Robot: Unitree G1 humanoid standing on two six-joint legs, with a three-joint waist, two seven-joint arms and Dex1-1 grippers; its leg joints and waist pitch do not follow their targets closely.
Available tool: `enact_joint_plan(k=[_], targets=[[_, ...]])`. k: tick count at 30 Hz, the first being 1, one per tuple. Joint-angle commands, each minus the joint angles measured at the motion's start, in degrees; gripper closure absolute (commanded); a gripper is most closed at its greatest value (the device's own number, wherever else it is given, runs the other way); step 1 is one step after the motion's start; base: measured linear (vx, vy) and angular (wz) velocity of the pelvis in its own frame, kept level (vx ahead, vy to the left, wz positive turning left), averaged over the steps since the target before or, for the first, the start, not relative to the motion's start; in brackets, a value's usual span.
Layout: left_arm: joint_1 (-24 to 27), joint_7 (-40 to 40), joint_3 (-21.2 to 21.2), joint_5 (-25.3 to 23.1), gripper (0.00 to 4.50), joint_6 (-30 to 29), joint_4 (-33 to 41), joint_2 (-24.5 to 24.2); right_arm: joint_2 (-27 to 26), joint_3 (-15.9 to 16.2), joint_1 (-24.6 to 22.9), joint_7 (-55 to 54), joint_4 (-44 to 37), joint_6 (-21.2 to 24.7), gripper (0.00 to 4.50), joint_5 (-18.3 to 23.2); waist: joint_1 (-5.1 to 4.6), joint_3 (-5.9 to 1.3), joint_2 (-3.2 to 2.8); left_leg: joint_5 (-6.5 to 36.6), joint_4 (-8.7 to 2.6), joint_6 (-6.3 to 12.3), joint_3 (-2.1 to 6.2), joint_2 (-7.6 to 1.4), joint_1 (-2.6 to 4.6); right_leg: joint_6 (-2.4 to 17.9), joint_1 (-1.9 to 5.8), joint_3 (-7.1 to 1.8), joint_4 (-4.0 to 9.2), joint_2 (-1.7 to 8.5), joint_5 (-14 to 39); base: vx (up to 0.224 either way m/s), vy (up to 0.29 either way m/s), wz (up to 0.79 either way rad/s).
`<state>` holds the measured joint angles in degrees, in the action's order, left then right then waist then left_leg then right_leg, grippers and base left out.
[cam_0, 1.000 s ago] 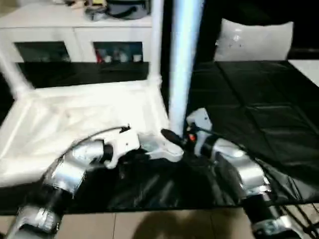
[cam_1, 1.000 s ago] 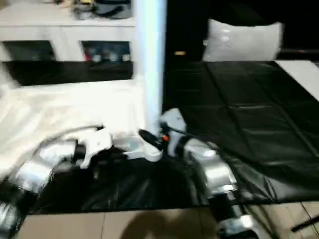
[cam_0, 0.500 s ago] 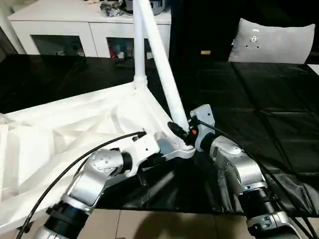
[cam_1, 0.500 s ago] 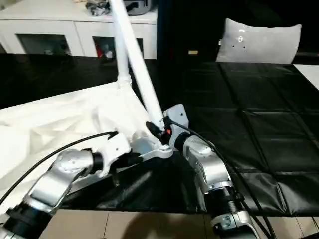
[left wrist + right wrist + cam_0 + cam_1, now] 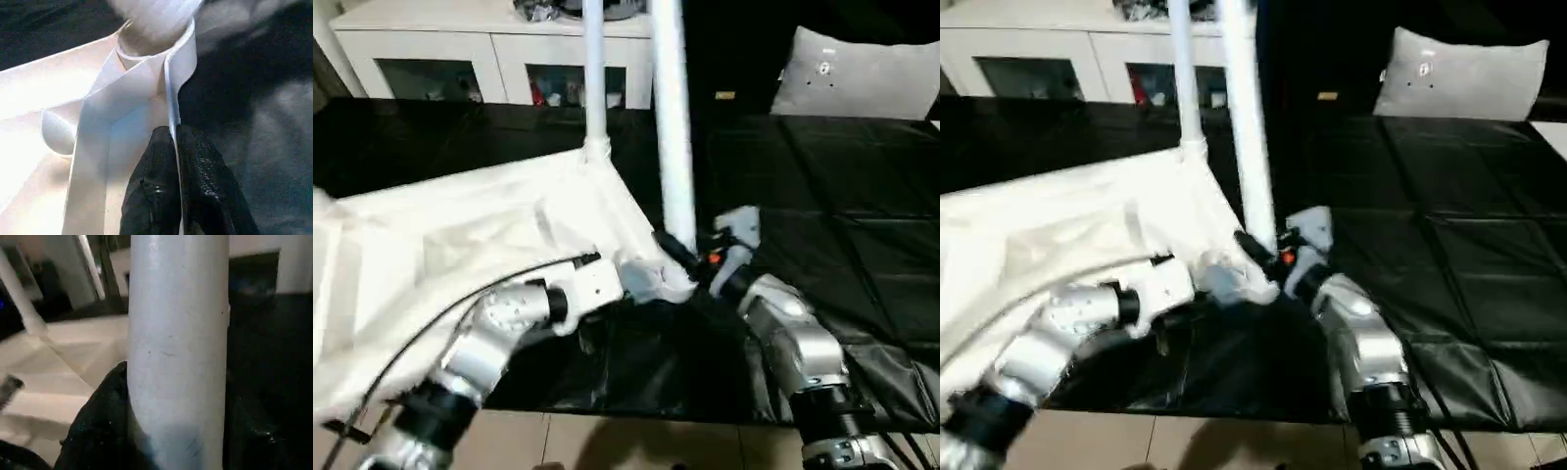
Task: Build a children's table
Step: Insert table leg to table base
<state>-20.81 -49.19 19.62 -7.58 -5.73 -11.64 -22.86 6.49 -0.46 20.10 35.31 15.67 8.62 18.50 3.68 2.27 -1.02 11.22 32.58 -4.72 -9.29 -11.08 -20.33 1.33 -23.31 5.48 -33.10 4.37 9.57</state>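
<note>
The white plastic square table top [image 5: 460, 255] lies upside down, ribbed underside up, on the black-covered worktop [image 5: 842, 206]. Three long tapered round white legs stand up from it: one at each of the two far corners [image 5: 594, 88] and one at the near corner [image 5: 674, 147], next to the end effectors.

The left end effector [image 5: 175, 161] has its two black fingers [image 5: 151, 191] pressed together on the thin upright side wall of the table top, one finger on each face of the wall, just below the round corner socket [image 5: 142, 46]. The head views show only its white housing [image 5: 592, 284] lying at that corner; the pinch itself is visible from the left wrist camera.

The right end effector [image 5: 677, 257] grips the near leg close to its base. From the right wrist camera the leg [image 5: 178, 342] rises between the fingers, with one black finger [image 5: 105, 416] against its side, so the fingers are closed around the leg.

Behind the worktop, the head views show a white cabinet with glass doors [image 5: 460, 69] and a grey cushion [image 5: 857, 73] to the right. The right wrist camera shows a far leg [image 5: 19, 298] at an angle beyond the ribbed underside.
</note>
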Motion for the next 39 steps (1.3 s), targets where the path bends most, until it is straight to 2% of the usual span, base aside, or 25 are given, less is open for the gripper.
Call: enact_joint_plan(k=[1, 3, 4, 7, 9, 10, 14, 15, 16, 18, 20, 24, 25, 26, 28, 33, 35, 36, 39], targets=[[-1.7, 1.2, -1.7, -0.6, 4.50, 2.2, -1.7, -0.9, 0.3, -2.3, 0.0, 0.4, -2.7, -1.0, 2.59, 2.5, 0.22, -3.42, -0.25, 7.5, -3.58, 3.05, 0.21, -1.98, -0.21, 9.9, 3.44, -3.22, 2.87, 3.83, 7.6, 0.000, 0.000, 0.00], [-2.8, 3.3, -2.8, -0.6, 4.50, 3.4, -3.5, -0.5, 0.5, -2.9, -0.1, 0.6, -3.5, -1.2, 2.59, 3.3, 0.24, -3.47, -0.19, 7.1, -3.47, 3.37, 0.16, -1.90, -0.16, 10.4, 3.57, -3.17, 2.72, 3.75, 6.3, 0.000, 0.000, 0.00], [-3.2, 3.9, -3.2, -0.5, 4.05, 3.9, -4.2, -0.3, 0.5, -3.0, -0.1, 0.7, -3.7, -1.3, 2.59, 3.4, 0.17, -3.45, -0.09, 6.8, -3.43, 3.41, 0.12, -1.80, -0.28, 10.6, 3.67, -3.16, 2.62, 3.73, 5.8, 0.000, 0.000, 0.00], [-4.6, -0.1, -5.0, 4.0, 3.86, 3.9, -3.7, -0.2, 0.5, -3.0, -0.3, 0.8, -5.2, -0.7, 2.59, 3.7, 0.13, -3.45, 0.09, 7.2, -3.42, 3.19, 0.06, -1.83, -0.32, 10.7, 3.80, -3.17, 2.83, 4.13, 9.0, 0.000, 0.000, 0.00], [-5.2, -0.3, -6.3, 6.1, 3.71, 3.1, -3.0, 0.5, 0.4, -2.8, -0.4, 0.7, -5.7, -0.5, 2.59, 3.7, 0.25, -3.37, 0.10, 7.3, -3.41, 3.22, -0.07, -1.95, -0.09, 11.0, 3.51, -3.19, 2.85, 3.96, 9.2, 0.000, 0.000, 0.00], [-6.2, 0.7, -7.8, 7.4, 3.49, 3.1, -2.9, 1.5, 0.2, -2.6, -0.3, 0.7, -5.9, -0.4, 2.59, 3.7, 0.40, -3.36, 0.08, 7.1, -3.37, 3.20, -0.11, -1.94, -0.07, 11.2, 3.52, -3.20, 2.77, 3.97, 8.9, 0.000, 0.000, 0.00], [-9.4, 5.8, -10.5, 8.6, 3.34, 1.2, -3.5, 3.9, -0.3, -1.7, -0.2, 0.7, -6.3, -0.3, 2.59, 3.6, 0.64, -3.33, 0.32, 7.4, -3.29, 3.07, -0.18, -1.96, -0.03, 11.1, 3.57, -3.16, 2.74, 3.97, 9.7, 0.000, 0.000, 0.00], [-10.9, 8.0, -11.3, 8.3, 3.08, -0.1, -4.0, 4.7, -0.5, -1.2, -0.2, 0.7, -6.5, -0.1, 2.59, 3.5, 0.76, -3.31, 0.49, 7.0, -3.24, 3.25, -0.19, -1.91, -0.12, 10.8, 3.63, -3.17, 2.78, 3.97, 10.0, 0.000, 0.000, 0.00], [-13.6, 11.5, -12.4, 8.0, 3.08, -1.5, -5.1, 6.5, -0.9, 0.1, -0.4, 1.1, -7.0, 0.1, 2.59, 3.1, 0.91, -3.34, 0.70, 6.6, -3.17, 3.39, -0.26, -1.88, -0.13, 10.4, 3.62, -3.18, 2.82, 3.93, 10.1, 0.000, 0.000, 0.00], [-15.9, 14.2, -13.1, 7.9, 3.08, -2.9, -6.2, 8.2, -1.0, 1.6, -0.7, 1.7, -7.3, 0.1, 2.59, 2.4, 1.38, -3.45, 0.63, 5.4, -3.00, 3.57, -0.22, -1.88, -0.09, 10.3, 3.62, -3.16, 2.68, 3.98, 9.4, 0.000, 0.000, 0.00], [-18.1, 15.9, -13.4, 8.3, 3.08, -4.7, -6.6, 10.2, -1.0, 2.8, -0.9, 2.1, -7.1, -0.2, 2.59, 1.4, 1.73, -3.57, 0.85, 3.7, -2.87, 3.99, -0.20, -1.85, -0.20, 10.4, 3.76, -3.17, 2.30, 3.94, 7.0, 0.000, 0.000, 0.00], [-21.1, 16.4, -13.6, 10.0, 2.97, -5.8, -7.0, 13.0, -0.7, 4.1, -1.1, 2.2, -6.7, -0.7, 2.59, 0.1, 2.04, -3.62, 0.98, 2.9, -2.70, 4.74, -0.20, -1.76, -0.35, 11.3, 3.86, -3.16, 2.22, 4.05, 5.3, 0.000, 0.000, 0.00], [-21.9, 14.8, -13.1, 11.9, 2.97, -6.7, -5.3, 14.6, -0.4, 4.5, -1.1, 1.9, -6.3, -0.9, 2.59, -0.7, 2.14, -3.60, 0.57, 3.0, -2.66, 4.76, -0.19, -1.76, -0.35, 11.4, 3.82, -3.16, 2.18, 4.08, 5.4, 0.000, 0.000, 0.00], [-21.9, 14.8, -13.1, 11.9, 2.97, -6.7, -5.3, 14.6, -0.4, 4.5, -1.1, 1.9, -6.3, -0.9, 2.59, -0.7, 2.18, -3.60, 0.87, 3.2, -2.63, 4.79, -0.21, -1.69, -0.39, 11.2, 3.92, -3.10, 2.34, 4.00, 5.7, 0.000, 0.000, 0.00], [-21.2, 9.5, -10.4, 15.5, 2.97, -9.3, 1.5, 15.8, 0.3, 4.2, -0.9, 0.2, -5.1, -1.4, 2.59, -2.0, 2.32, -3.62, 0.48, 3.4, -2.68, 4.45, -0.15, -1.82, -0.36, 11.3, 3.96, -3.13, 2.26, 4.18, 6.1, 0.000, 0.000, 0.00], [-18.9, 4.6, -6.9, 19.2, 2.62, -13.6, 9.9, 15.5, 0.7, 3.1, -0.6, -1.1, -4.2, -1.8, 2.59, -2.7, 2.45, -3.54, 0.39, 4.2, -2.70, 4.20, -0.16, -1.99, -0.32, 12.4, 3.93, -3.15, 2.25, 4.04, 5.8, 0.000, 0.000, 0.00], [-18.2, 3.7, -5.7, 19.3, 2.37, -14.3, 11.4, 15.0, 0.9, 2.9, -0.5, -1.4, -4.1, -1.9, 2.59, -2.9, 2.21, -3.34, 0.52, 5.4, -2.72, 4.01, -0.24, -1.70, -0.41, 11.3, 4.00, -3.07, 2.58, 3.78, 8.0, 0.000, 0.000, 0.00], [-17.8, 3.4, -5.2, 19.0, 2.27, -14.5, 11.8, 14.7, 1.0, 2.8, -0.4, -1.7, -3.8, -2.0, 2.60, -3.1, 2.18, -3.33, 0.38, 5.7, -2.73, 3.86, -0.23, -1.67, -0.36, 10.9, 3.97, -3.05, 2.72, 3.77, 8.9, 0.000, 0.000, 0.00], [-17.3, 3.7, -5.3, 18.2, 2.17, -14.9, 11.8, 14.3, 1.4, 2.6, -0.1, -1.9, -3.3, -2.3, 2.60, -3.4, 1.98, -3.30, 0.32, 6.9, -2.77, 3.06, -0.14, -1.72, -0.31, 9.4, 3.87, -2.98, 3.08, 3.76, 12.4, 0.000, 0.000, 0.00]])
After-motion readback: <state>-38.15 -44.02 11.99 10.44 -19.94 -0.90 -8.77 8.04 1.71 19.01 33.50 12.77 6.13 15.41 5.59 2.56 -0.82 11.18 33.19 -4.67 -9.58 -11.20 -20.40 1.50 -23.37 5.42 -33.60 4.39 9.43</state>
